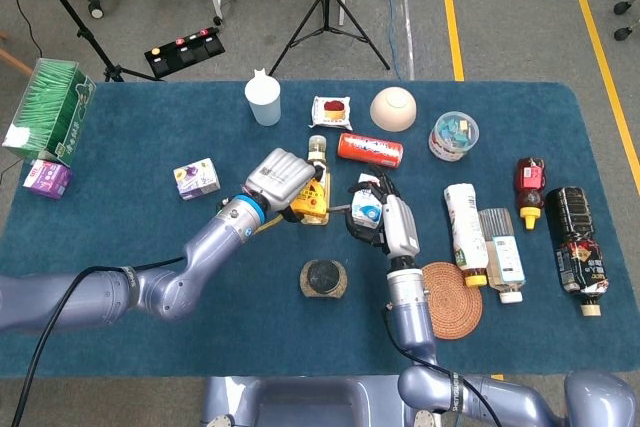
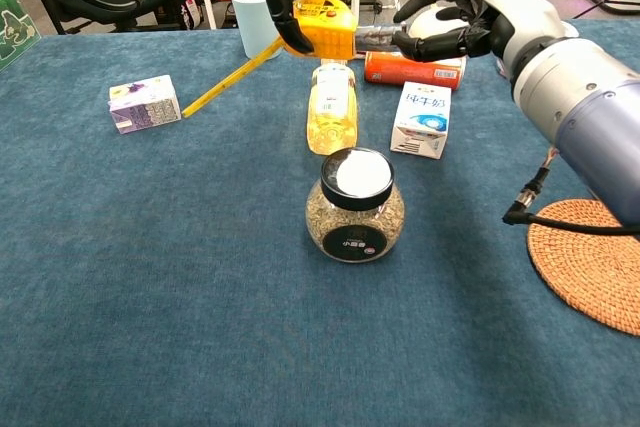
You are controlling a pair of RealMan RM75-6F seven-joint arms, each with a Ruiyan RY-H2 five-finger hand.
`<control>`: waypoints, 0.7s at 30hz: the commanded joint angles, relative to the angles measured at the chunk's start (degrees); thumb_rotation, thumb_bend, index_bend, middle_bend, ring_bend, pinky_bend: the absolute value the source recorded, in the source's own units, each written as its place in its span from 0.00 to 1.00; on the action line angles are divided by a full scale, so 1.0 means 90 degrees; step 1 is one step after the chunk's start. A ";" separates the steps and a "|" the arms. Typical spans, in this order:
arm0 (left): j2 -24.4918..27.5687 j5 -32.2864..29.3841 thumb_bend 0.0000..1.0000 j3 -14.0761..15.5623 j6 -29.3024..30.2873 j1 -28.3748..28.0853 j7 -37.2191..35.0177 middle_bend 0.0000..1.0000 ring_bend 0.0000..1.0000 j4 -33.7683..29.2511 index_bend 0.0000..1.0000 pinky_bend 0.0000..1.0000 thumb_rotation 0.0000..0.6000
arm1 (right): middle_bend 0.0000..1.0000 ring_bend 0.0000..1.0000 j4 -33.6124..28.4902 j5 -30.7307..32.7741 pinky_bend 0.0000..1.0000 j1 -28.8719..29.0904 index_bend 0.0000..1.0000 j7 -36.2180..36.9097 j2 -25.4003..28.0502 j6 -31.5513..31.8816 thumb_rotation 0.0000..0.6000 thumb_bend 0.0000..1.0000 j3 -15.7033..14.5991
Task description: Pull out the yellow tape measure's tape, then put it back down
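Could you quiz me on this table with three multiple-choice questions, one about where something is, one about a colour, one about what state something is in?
1. Where is the glass jar?
A. in front of the lying oil bottle
B. on the woven coaster
C. inside the white cup

2. What colour is the tape measure?
A. green
B. yellow
C. purple

3. What state is the tape measure in?
A. lying untouched on the cloth
B. lifted by the left hand, tape pulled out
C. in the bowl

Answers: 1 A, the jar stands nearer the chest camera than the bottle. 2 B, its case is yellow. 3 B, the strip trails out leftward.
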 commanded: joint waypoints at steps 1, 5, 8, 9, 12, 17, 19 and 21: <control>0.0001 0.0006 0.28 0.0008 -0.0011 0.0001 -0.0005 0.53 0.50 0.0016 0.62 0.67 1.00 | 0.17 0.14 0.0007 0.0014 0.12 0.0000 0.50 0.0019 -0.0009 -0.0004 0.97 0.72 0.0007; -0.0008 0.0006 0.28 0.0011 -0.0025 0.0003 -0.0023 0.53 0.50 0.0047 0.62 0.67 1.00 | 0.21 0.18 0.0012 -0.0002 0.13 -0.0006 0.55 0.0057 -0.0011 0.0013 0.97 0.76 0.0020; -0.0013 0.0005 0.28 0.0005 -0.0030 -0.0002 -0.0034 0.53 0.50 0.0062 0.62 0.67 1.00 | 0.23 0.19 0.0016 -0.0018 0.13 -0.0011 0.57 0.0085 -0.0017 0.0038 0.96 0.78 0.0033; -0.0014 0.0002 0.28 0.0003 -0.0033 -0.0004 -0.0037 0.53 0.50 0.0067 0.62 0.67 1.00 | 0.24 0.19 0.0011 -0.0016 0.14 -0.0016 0.57 0.0099 -0.0015 0.0036 0.96 0.79 0.0033; -0.0029 -0.0010 0.28 -0.0001 -0.0041 -0.0014 -0.0043 0.53 0.50 0.0088 0.62 0.67 1.00 | 0.25 0.20 0.0007 -0.0029 0.14 -0.0022 0.58 0.0111 -0.0006 0.0039 0.97 0.82 0.0030; -0.0051 -0.0005 0.28 -0.0007 -0.0054 -0.0036 -0.0041 0.53 0.50 0.0109 0.62 0.67 1.00 | 0.25 0.20 0.0020 -0.0025 0.15 -0.0032 0.59 0.0125 0.0009 0.0054 0.97 0.87 0.0049; -0.0057 0.0002 0.28 -0.0008 -0.0053 -0.0040 -0.0044 0.53 0.50 0.0110 0.62 0.67 1.00 | 0.25 0.20 0.0013 -0.0019 0.15 -0.0042 0.59 0.0140 0.0022 0.0058 0.97 0.90 0.0059; -0.0058 0.0004 0.28 -0.0003 -0.0057 -0.0044 -0.0042 0.53 0.50 0.0115 0.62 0.67 1.00 | 0.25 0.20 0.0010 -0.0019 0.15 -0.0049 0.59 0.0148 0.0035 0.0063 0.97 0.92 0.0065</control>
